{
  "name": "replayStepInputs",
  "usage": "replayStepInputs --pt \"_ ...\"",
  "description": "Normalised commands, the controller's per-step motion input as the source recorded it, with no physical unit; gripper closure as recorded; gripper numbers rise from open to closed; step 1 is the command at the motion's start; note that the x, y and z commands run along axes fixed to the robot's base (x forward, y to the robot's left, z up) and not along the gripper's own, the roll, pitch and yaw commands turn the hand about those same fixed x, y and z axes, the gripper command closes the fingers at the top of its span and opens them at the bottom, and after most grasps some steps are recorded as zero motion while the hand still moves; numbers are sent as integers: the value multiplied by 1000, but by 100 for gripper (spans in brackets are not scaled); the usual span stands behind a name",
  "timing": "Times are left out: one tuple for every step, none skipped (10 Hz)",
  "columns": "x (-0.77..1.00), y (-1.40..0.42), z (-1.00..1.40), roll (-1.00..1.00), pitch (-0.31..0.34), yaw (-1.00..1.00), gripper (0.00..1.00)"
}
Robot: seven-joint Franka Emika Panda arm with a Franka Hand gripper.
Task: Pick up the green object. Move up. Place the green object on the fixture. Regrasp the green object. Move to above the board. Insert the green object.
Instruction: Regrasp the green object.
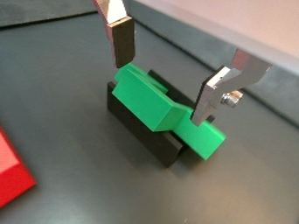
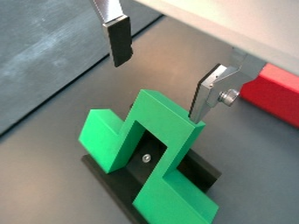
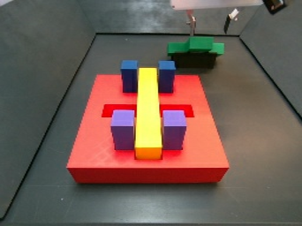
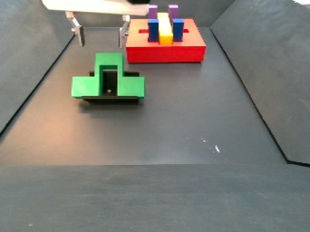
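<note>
The green object [image 1: 158, 101] is a stepped bridge-shaped block resting on the dark fixture [image 1: 140, 131], and it appears in both wrist views and both side views [image 3: 196, 46] [image 4: 109, 83]. My gripper [image 1: 163, 92] hangs open just above it, one silver finger [image 2: 117, 44] on each side of the raised centre, touching nothing. In the side views the gripper [image 3: 210, 22] [image 4: 101, 36] sits directly over the block. The red board [image 3: 147, 154] lies apart from the fixture.
On the board stand a long yellow bar [image 3: 147, 106], two blue blocks [image 3: 130, 75] and two purple blocks [image 3: 124, 131]. Red board edges show in the wrist views [image 1: 10, 171] [image 2: 274, 92]. Dark walls ring the floor [image 4: 182, 172].
</note>
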Motion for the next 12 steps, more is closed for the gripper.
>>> replayStepInputs --pt "-17 -151 6 1000 -9 143 0" --pt "0 -154 6 1000 -20 120 0" --pt "0 -154 3 1000 -14 111 0" --pt "0 -154 3 1000 -3 109 0" --pt "-26 -154 0 1000 0 114 0" --pt "-71 -131 0 1000 0 151 0" --pt "0 -109 -91 1000 0 146 0" --pt "74 -17 -254 1000 0 97 0" --pt "83 0 -357 946 0 94 0" --pt "0 0 -474 829 0 123 0" --pt "0 0 -480 560 0 134 0" --pt "146 0 -429 514 31 157 0"
